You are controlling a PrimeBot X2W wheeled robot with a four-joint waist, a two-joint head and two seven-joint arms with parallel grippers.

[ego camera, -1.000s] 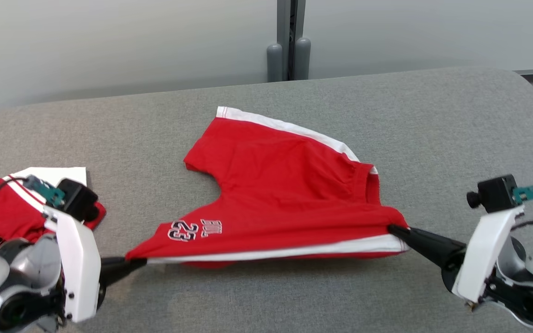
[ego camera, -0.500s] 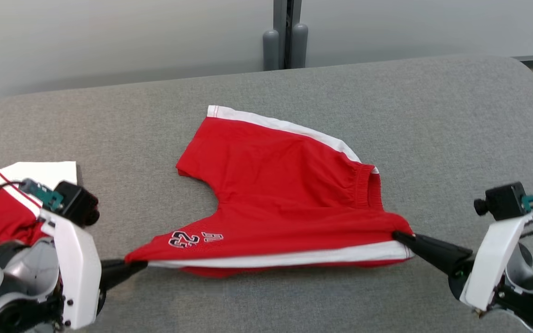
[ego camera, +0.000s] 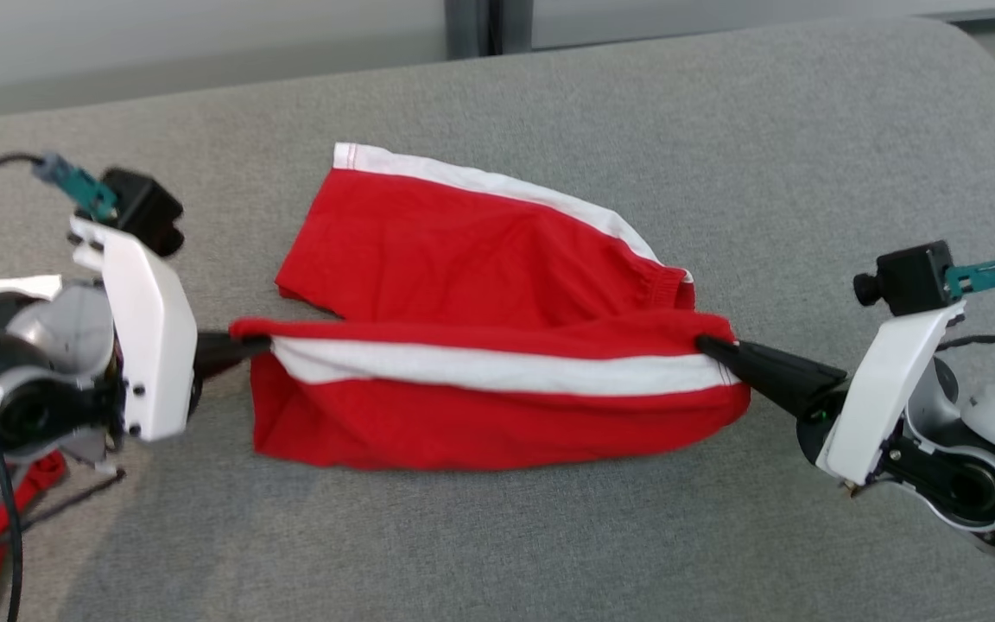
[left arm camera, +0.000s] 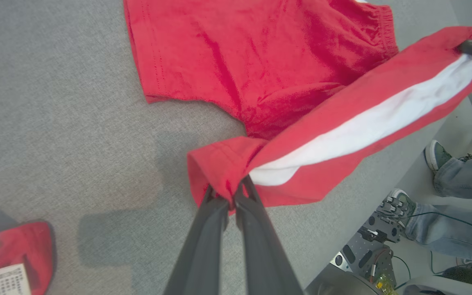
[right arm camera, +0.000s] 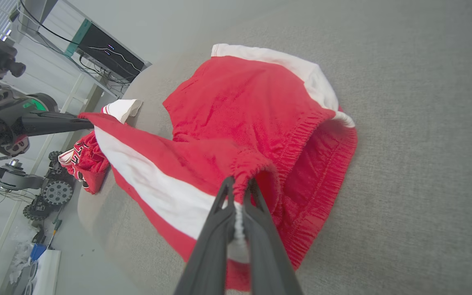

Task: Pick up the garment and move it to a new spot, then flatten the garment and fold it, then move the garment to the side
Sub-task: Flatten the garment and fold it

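Although left gripper (ego camera: 257, 344) and right gripper (ego camera: 709, 345) each pinched the garment (ego camera: 463, 259) at mid-frame, bites looked shallow. Uneven tension could free a corner.

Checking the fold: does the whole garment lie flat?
No, the garment has one edge raised between the left end effector and right end effector.

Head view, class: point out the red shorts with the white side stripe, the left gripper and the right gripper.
Red shorts with the white side stripe (ego camera: 463, 250): head view, far red leg panel.
Left gripper (ego camera: 263, 344): head view, fingertips pinching the hem.
Right gripper (ego camera: 706, 344): head view, fingertips pinching the waistband.
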